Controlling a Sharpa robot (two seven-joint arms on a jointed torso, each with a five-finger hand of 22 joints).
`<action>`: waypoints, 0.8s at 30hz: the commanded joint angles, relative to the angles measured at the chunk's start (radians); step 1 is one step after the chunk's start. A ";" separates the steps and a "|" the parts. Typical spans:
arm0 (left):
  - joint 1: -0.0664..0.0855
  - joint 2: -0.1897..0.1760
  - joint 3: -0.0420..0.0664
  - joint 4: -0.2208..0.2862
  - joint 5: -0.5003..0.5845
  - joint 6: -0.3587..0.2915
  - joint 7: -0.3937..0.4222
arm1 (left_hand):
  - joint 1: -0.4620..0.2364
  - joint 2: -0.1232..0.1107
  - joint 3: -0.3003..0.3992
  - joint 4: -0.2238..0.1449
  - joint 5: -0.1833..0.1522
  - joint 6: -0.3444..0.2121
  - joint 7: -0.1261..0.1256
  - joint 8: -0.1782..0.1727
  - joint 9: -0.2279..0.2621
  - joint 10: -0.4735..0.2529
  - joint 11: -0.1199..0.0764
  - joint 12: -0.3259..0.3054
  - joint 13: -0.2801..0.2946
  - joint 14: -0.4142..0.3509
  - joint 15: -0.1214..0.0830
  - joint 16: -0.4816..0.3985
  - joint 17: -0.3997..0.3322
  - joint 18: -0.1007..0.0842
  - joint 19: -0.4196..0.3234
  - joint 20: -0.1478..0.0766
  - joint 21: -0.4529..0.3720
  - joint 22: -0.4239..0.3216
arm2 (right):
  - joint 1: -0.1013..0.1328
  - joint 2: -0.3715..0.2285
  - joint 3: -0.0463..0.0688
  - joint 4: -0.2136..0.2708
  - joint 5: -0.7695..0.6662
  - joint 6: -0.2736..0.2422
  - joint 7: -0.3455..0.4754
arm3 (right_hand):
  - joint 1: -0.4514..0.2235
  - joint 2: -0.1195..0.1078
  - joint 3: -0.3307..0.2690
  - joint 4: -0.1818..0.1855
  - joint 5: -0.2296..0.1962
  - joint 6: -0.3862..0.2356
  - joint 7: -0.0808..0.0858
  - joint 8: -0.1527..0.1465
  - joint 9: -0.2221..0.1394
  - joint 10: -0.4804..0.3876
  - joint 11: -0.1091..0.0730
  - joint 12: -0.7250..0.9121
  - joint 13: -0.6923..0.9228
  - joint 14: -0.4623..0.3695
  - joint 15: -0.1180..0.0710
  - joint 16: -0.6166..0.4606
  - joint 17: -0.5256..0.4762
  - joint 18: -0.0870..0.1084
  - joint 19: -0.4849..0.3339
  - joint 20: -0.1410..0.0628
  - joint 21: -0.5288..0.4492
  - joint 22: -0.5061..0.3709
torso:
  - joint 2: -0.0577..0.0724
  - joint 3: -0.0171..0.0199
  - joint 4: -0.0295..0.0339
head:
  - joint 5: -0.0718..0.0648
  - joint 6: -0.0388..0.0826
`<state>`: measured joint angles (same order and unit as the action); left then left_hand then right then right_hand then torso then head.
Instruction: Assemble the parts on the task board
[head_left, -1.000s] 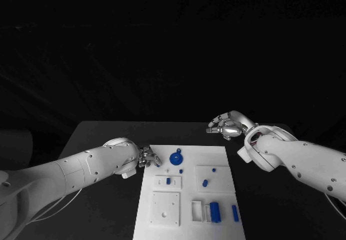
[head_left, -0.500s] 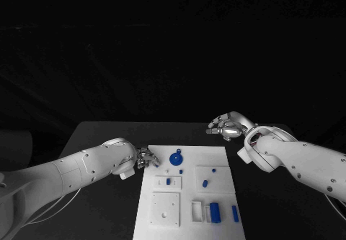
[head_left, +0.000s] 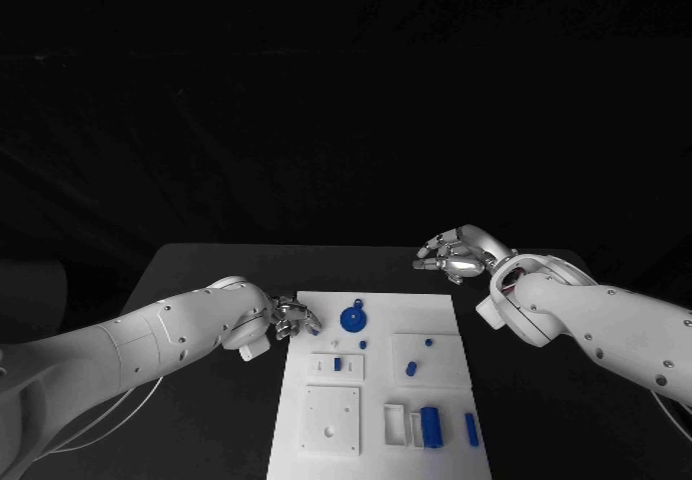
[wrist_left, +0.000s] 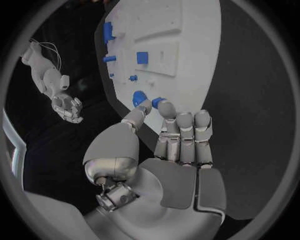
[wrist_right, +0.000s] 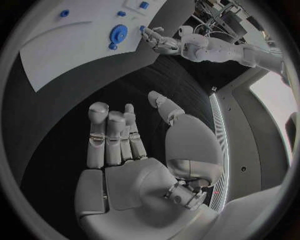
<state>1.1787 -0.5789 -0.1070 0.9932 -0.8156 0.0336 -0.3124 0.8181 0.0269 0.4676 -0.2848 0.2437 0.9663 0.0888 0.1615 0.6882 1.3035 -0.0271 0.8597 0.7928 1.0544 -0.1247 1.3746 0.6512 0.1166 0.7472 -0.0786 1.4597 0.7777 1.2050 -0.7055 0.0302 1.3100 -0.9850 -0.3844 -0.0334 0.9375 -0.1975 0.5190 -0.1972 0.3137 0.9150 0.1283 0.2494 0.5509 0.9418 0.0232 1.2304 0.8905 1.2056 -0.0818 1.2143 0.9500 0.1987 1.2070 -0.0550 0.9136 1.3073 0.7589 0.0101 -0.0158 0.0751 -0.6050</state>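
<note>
Head view first: task board (head_left: 378, 380) lies in the middle of the black table (head_left: 202, 270), and everything else is placed from it. Left hand (head_left: 296, 318) sits at the board's far left corner, fingers curled loosely toward the edge, close to a small blue piece. Just inboard of it lies the round blue disc (head_left: 352, 319). A blue block (head_left: 431, 426) and a blue bar (head_left: 470, 428) stand at the board's near right part. Right hand (head_left: 457, 251) hovers beyond the board's far right corner, well apart from it, fingers loosely bent and empty.

Left wrist view: left hand (wrist_left: 169, 145) has its fingers side by side and the thumb apart, tips over the board's edge, close to the small blue piece; whether they hold it cannot be told.

Right wrist view: right hand (wrist_right: 134, 150) is spread above bare table, with the task board (wrist_right: 75, 50) well off.

Judgement: the step in hand looks like moving the small blue piece with the left hand. It should go best with thumb and fingertips kept on opposite sides of the piece, low and slow, so it does not skid across the smooth board.
</note>
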 joint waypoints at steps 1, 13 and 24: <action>0.002 -0.002 0.007 0.009 0.066 0.015 0.013 | 0.000 -0.010 -0.006 0.000 0.001 0.000 0.001 0.000 0.000 -0.002 0.003 0.004 0.001 -0.004 -0.005 -0.003 0.001 -0.003 -0.007 -0.143 -0.004 0.002 | -0.001 0.003 0.000 -0.003 0.001 0.017 0.009 | -0.006 -0.001 0.000 0.004 0.007 0.000 0.009 -0.005 0.000 -0.005 0.003 0.003 -0.001 -0.004 -0.002 0.006 -0.002 0.063 0.001 -0.007 -0.004 0.018 | 0.000 0.0002 0.0003 | 0.001 0.002; 0.023 -0.034 0.016 0.071 0.171 0.020 0.015 | -0.005 -0.016 -0.009 0.003 -0.002 0.001 0.002 0.000 -0.003 -0.002 0.003 0.006 0.002 -0.003 -0.005 -0.002 0.002 -0.003 -0.005 -0.143 -0.004 0.002 | -0.020 0.033 -0.009 -0.024 -0.091 0.022 0.031 | 0.009 0.001 0.000 -0.009 0.006 -0.010 0.013 -0.010 -0.002 -0.007 0.005 0.005 -0.003 -0.005 0.001 0.006 -0.002 0.063 0.000 -0.008 -0.003 0.019 | 0.000 0.0011 -0.0004 | 0.002 0.009; 0.039 -0.075 0.025 0.147 0.420 0.071 0.012 | -0.012 -0.022 -0.012 0.006 -0.010 0.000 0.002 -0.001 -0.006 -0.005 0.003 0.007 0.003 -0.003 -0.004 -0.001 0.002 -0.002 -0.004 -0.142 -0.004 0.002 | -0.042 0.069 -0.033 -0.019 -0.208 0.010 0.070 | 0.042 0.008 -0.005 -0.054 0.000 -0.023 0.017 -0.017 -0.004 -0.010 0.010 0.009 -0.007 -0.007 0.006 0.007 -0.003 0.063 -0.003 -0.006 -0.002 0.019 | -0.001 0.0007 -0.0009 | -0.005 0.020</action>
<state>1.2163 -0.6524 -0.0829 1.1316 -0.5402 0.0605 -0.3089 0.8047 0.0136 0.4605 -0.2777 0.2386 0.9656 0.0879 0.1618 0.6828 1.3034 -0.0272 0.8596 0.7945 1.0523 -0.1252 1.3747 0.6522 0.1166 0.7472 -0.0786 1.4597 0.7784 1.1653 -0.6400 -0.0025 1.2871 -1.1154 -0.3792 -0.0007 0.9719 -0.1870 0.5149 -0.2489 0.3176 0.9164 0.1310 0.2360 0.5478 0.9345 0.0304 1.2352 0.8845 1.2020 -0.0781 1.2179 0.9479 0.1986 1.2073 -0.0590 0.9136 1.3081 0.7586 0.0111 -0.0158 0.0715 -0.5871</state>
